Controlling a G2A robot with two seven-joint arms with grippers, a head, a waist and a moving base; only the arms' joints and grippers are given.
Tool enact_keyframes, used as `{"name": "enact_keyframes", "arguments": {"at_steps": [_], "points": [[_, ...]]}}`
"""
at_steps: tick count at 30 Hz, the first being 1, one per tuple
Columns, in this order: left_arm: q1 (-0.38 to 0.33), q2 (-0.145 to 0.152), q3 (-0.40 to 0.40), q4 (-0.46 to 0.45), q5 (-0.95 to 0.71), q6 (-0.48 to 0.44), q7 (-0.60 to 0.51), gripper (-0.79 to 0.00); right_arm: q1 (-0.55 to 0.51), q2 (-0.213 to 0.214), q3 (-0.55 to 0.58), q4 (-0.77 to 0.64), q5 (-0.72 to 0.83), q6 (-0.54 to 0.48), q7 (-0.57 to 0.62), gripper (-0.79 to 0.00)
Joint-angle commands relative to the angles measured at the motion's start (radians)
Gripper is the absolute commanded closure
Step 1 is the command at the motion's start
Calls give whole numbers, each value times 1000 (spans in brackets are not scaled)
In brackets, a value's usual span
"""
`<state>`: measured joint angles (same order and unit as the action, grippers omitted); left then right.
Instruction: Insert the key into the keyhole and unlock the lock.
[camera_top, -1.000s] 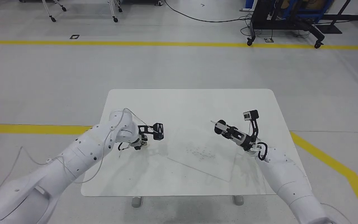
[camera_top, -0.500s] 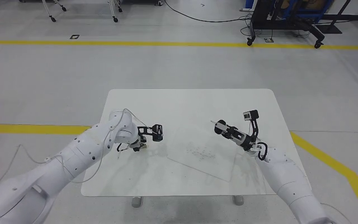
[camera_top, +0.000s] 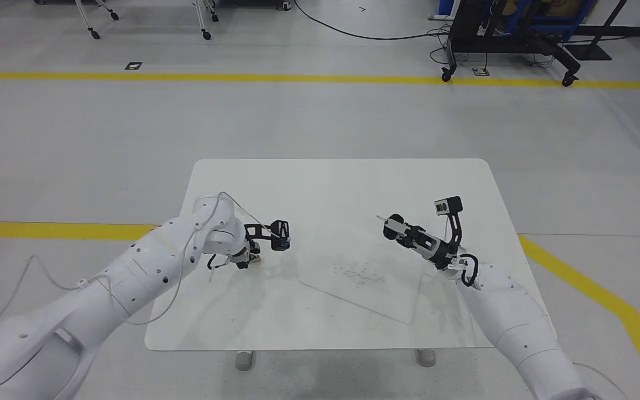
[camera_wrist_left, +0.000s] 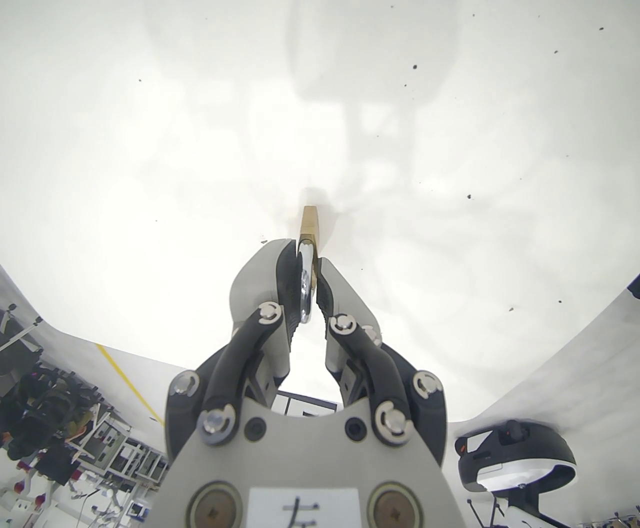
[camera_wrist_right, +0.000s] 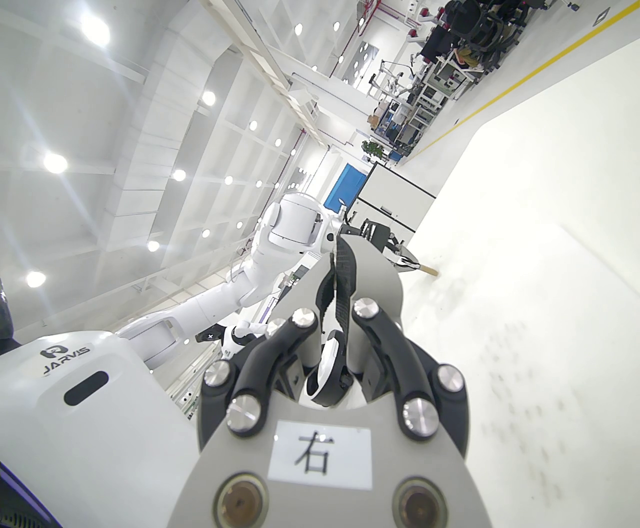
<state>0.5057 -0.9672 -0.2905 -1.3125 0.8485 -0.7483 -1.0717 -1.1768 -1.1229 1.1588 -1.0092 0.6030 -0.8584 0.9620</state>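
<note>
While the left gripper (camera_wrist_left: 306, 252) pinches the lock (camera_wrist_left: 310, 222) low over the table's (camera_wrist_left: 150, 125) left half, the right gripper (camera_wrist_right: 336, 260), clamped on the key (camera_top: 381, 219) over the right half, should square it to the keyhole before advancing.

I see the lock (camera_wrist_left: 310, 223), small brass body with a chrome shackle, pinched by its shackle in my left gripper (camera_wrist_left: 304, 252), body pointing down at the table's (camera_top: 340, 190) left half, the key (camera_top: 382, 220), a thin pale sliver, poking from my clamped right gripper (camera_wrist_right: 336, 262) over the table's right half
</note>
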Motion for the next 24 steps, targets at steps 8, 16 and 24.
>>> {"name": "enact_keyframes", "arguments": {"at_steps": [8, 16, 24], "points": [[-2, 1, 11, 6, -31, 3, -3, 0, 0, 0, 0, 0, 0, 0, 0, 0], [-18, -1, 37, 12, -56, 10, -10, -163, 0, 0, 0, 0, 0, 0, 0, 0], [-33, -2, 58, 16, -71, 20, -20, -123, 0, 0, 0, 0, 0, 0, 0, 0]]}}
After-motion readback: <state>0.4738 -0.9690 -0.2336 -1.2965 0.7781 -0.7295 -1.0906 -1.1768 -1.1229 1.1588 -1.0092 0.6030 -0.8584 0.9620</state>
